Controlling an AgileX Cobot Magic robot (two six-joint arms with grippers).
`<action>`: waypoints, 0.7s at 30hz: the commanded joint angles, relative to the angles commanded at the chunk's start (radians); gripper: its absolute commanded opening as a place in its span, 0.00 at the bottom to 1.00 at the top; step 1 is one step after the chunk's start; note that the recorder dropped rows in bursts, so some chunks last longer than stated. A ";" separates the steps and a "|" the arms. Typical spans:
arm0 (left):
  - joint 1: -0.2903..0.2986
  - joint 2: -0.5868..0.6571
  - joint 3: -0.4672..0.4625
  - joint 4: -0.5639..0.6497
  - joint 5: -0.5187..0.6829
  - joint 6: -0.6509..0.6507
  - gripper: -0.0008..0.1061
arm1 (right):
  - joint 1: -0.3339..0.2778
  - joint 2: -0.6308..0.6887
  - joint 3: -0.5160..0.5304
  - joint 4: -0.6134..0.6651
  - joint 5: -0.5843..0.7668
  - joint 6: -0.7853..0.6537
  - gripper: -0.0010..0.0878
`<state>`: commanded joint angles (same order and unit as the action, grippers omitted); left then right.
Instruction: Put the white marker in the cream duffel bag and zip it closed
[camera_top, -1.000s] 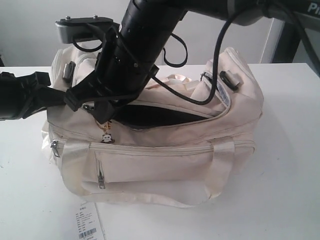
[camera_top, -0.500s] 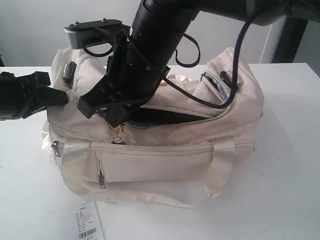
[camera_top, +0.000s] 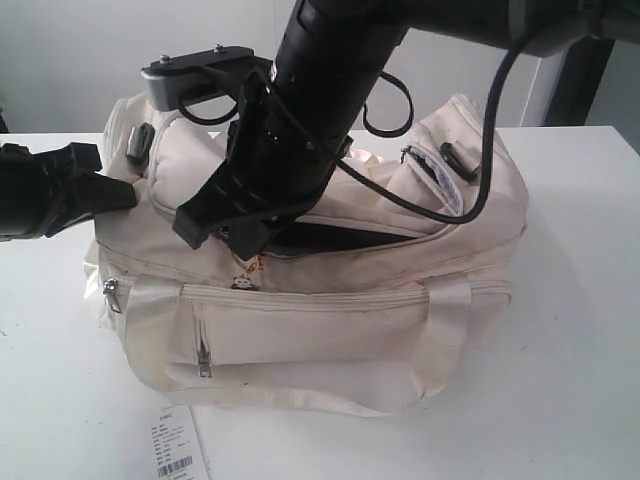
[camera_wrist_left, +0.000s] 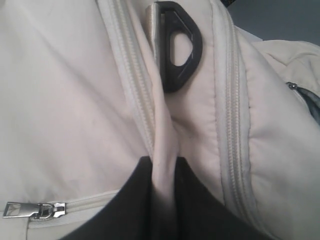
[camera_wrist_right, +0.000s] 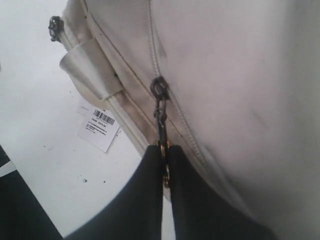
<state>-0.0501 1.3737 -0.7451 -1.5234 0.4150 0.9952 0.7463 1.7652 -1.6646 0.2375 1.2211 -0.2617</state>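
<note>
**Right end effector (camera_wrist_right: 165, 172) hauling the zip shut**

My right end effector is clamped tight on the zip pull (camera_wrist_right: 161, 115) of the cream duffel bag (camera_top: 330, 330). Over the last second it has dragged the slider from the left of the exterior frame toward the centre. The dark opening (camera_top: 345, 238) under the top flap is shorter now, running only from mid-frame to the right. My left end effector (camera_wrist_left: 164, 172), at the left edge of the exterior frame, pinches a fold of bag fabric to brace it. I can't see the white marker anywhere; I judge it's inside. The zip is part closed, with the right-hand stretch left to pull.
</note>
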 joint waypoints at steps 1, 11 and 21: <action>0.000 0.000 0.000 0.000 0.000 0.000 0.02 | 0.000 -0.008 0.007 -0.006 0.000 0.000 0.01; 0.000 0.000 0.000 0.000 0.004 0.000 0.02 | 0.000 -0.054 0.049 -0.033 0.000 -0.002 0.01; 0.000 0.000 0.000 0.000 0.004 0.000 0.02 | 0.000 -0.061 0.049 -0.100 0.000 -0.002 0.01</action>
<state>-0.0501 1.3737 -0.7451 -1.5230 0.4194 0.9952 0.7463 1.7040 -1.6156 0.1371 1.2211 -0.2641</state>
